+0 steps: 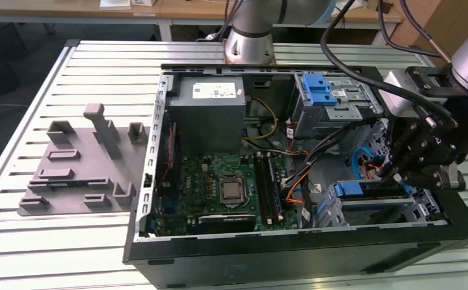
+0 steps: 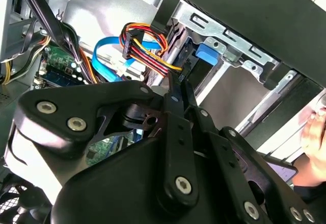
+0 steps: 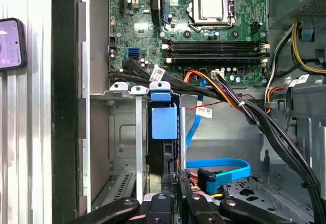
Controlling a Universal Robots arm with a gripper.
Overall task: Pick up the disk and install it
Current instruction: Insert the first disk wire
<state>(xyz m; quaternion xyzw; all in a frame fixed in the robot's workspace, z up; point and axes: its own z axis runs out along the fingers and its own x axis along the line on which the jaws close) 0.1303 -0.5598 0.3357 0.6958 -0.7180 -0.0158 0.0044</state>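
Nearest the wrist cameras, the gripper (image 3: 177, 180) stood over the drive cage (image 1: 427, 211), at about 3 o'clock from the motherboard (image 1: 217, 181) in the exterior view. Its fingers (image 2: 175, 117) were drawn close together, with their tips at the edge of the disk (image 3: 164, 122). Whether they pinched that edge or only pressed against it could not be determined.

The disk stood edge-on in a slot of the cage, blue carrier uppermost, and appeared largely seated.

Judgement: the disk was likely rigid, moderately heavy and sensitive to shock. Its metal faces would be slippery. The plastic carrier frame was the sounder place to take hold, along the long edges and clear of the connector end. Side load in the slot could jam it.

Beyond it, the bundled cables (image 3: 239, 99) carried small white tags, too small to read. Farther on, at 12 o'clock from the motherboard, the grey metal box (image 1: 210, 115) bore a white sticker (image 1: 216, 90), print not legible. The case rested on a slatted worktop (image 1: 57, 241).
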